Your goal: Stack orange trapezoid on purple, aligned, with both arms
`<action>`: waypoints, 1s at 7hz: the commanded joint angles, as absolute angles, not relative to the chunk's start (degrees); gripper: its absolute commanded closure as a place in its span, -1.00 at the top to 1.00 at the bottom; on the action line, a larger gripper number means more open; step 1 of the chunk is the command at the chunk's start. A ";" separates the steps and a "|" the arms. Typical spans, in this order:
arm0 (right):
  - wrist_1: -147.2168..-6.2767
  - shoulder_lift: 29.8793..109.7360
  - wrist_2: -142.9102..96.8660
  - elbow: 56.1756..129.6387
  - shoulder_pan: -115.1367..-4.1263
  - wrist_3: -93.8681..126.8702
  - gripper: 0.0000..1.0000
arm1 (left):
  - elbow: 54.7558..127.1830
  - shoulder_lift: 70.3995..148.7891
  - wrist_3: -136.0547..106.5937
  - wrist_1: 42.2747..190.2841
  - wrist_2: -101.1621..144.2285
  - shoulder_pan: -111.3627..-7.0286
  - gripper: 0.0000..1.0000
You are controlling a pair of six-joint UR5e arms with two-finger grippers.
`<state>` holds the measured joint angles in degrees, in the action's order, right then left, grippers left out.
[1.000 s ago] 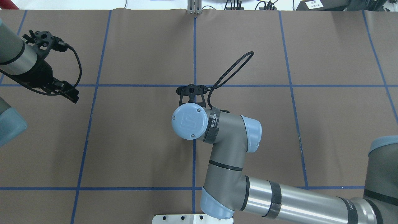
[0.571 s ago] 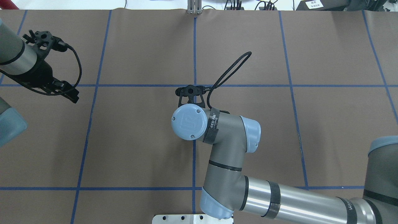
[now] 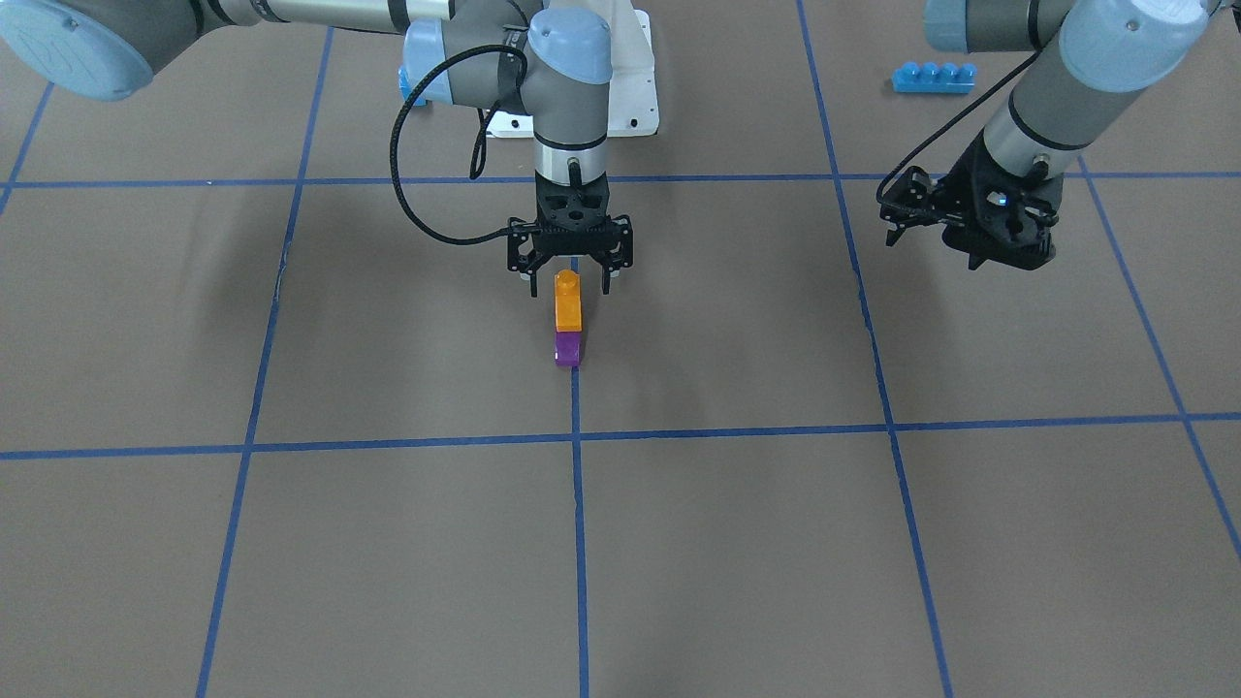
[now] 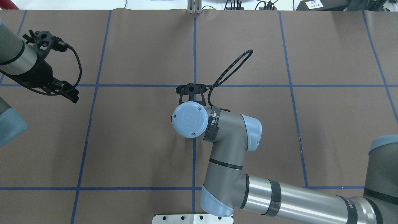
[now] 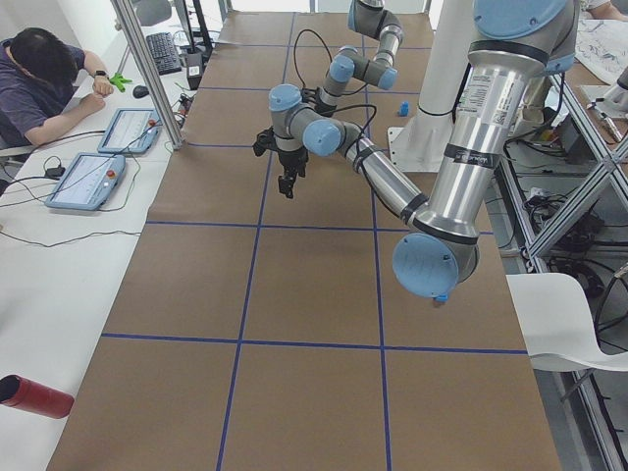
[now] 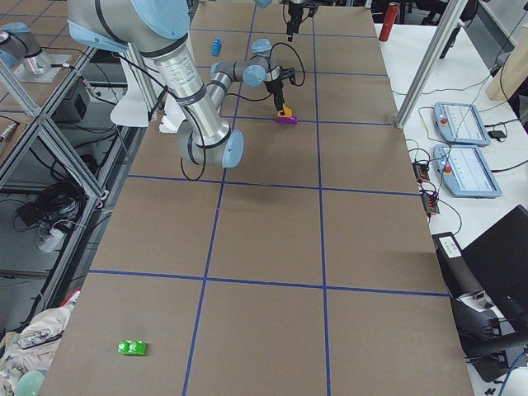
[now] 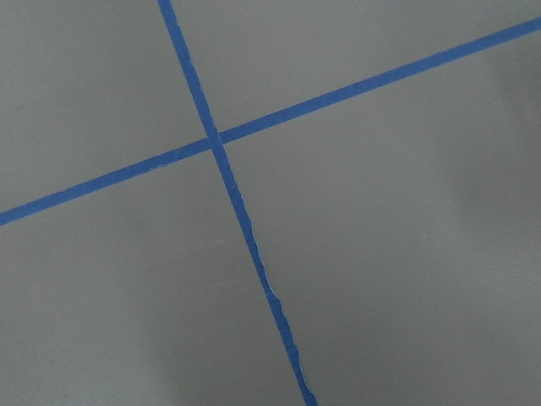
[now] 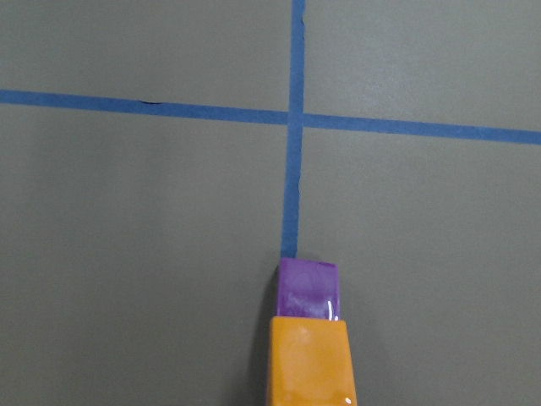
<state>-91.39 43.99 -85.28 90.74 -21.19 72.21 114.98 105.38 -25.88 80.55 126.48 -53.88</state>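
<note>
Brown table (image 3: 291,543) carries purple brick (image 3: 567,350), blue brick (image 3: 933,78).

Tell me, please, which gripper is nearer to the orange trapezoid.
Right. The right gripper hangs directly above the orange trapezoid with its fingers spread; the left gripper is far off toward the robot's left.

Stack of orange trapezoid (image 3: 567,302) on purple (image 3: 567,350) stands on blue tape line (image 3: 576,407), mid-table. Top approach is blocked: right gripper (image 3: 569,281) hangs directly above, jaws spread, fingertips flanking orange's top with gap each side, right arm's wrist (image 3: 570,97) over that. Open mat (image 3: 727,320) on operators' side and on both flanks of stack. Left gripper (image 3: 1013,257) hangs well apart, toward robot's left. Long blue brick (image 3: 932,78) lies well apart, beyond it. Green piece (image 6: 132,347) lies near mat's end on robot's right.
</note>
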 commanded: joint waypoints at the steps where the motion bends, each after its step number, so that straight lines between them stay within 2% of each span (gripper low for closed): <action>1: -91.93 43.94 -91.96 91.75 -26.07 71.37 0.99 | 115.05 105.29 -25.93 80.60 126.47 -53.88 1.00; 3: -92.20 46.73 -104.89 94.82 -36.60 67.97 0.99 | 114.96 104.42 -25.67 80.60 125.69 -54.49 1.00; 5: -92.11 57.68 -114.56 99.47 -49.06 49.15 0.99 | 115.23 98.03 -25.31 80.60 125.68 -58.33 1.00; 7: -92.02 67.45 -123.89 99.41 -62.69 24.19 0.99 | 114.79 95.02 -21.56 80.60 125.68 -64.66 1.00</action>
